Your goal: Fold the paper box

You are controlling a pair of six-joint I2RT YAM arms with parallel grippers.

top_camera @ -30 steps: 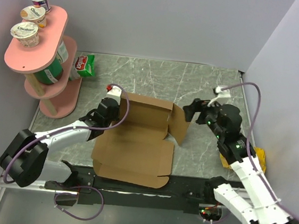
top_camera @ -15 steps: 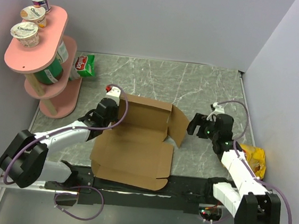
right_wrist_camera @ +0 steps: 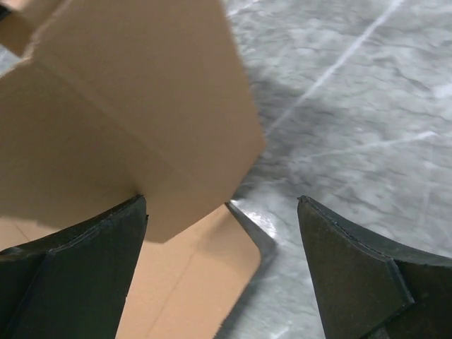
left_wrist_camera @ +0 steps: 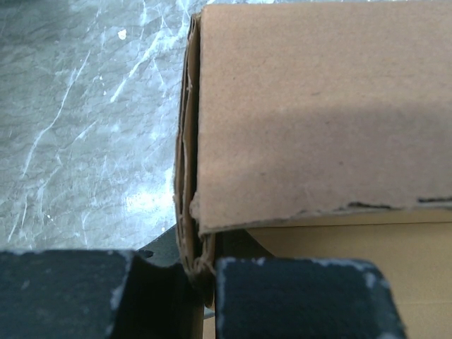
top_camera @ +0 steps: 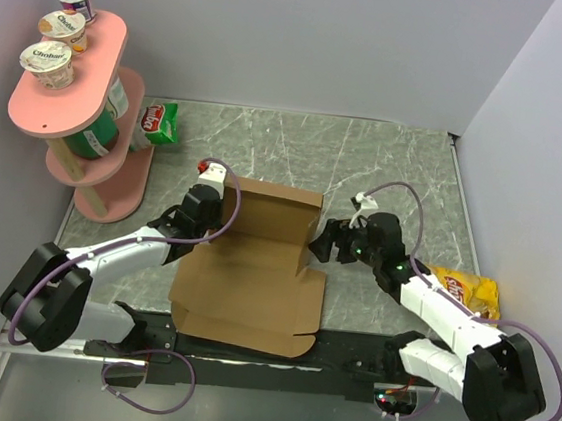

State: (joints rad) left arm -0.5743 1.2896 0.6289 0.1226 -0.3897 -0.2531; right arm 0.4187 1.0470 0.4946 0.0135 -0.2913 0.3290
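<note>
Left gripper [left_wrist_camera: 202,277] pinched the box [top_camera: 252,273] to steady it while right gripper [right_wrist_camera: 222,236], wide open, met the flap [right_wrist_camera: 145,116], likely to raise it.

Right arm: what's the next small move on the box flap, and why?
Likely nudge the right gripper inward against the right flap to tip it upright over the paper box. Its jaws stand open with the raised, tilted flap beside one finger, and the left gripper pinches the box's opposite edge, which should brace it.
</note>
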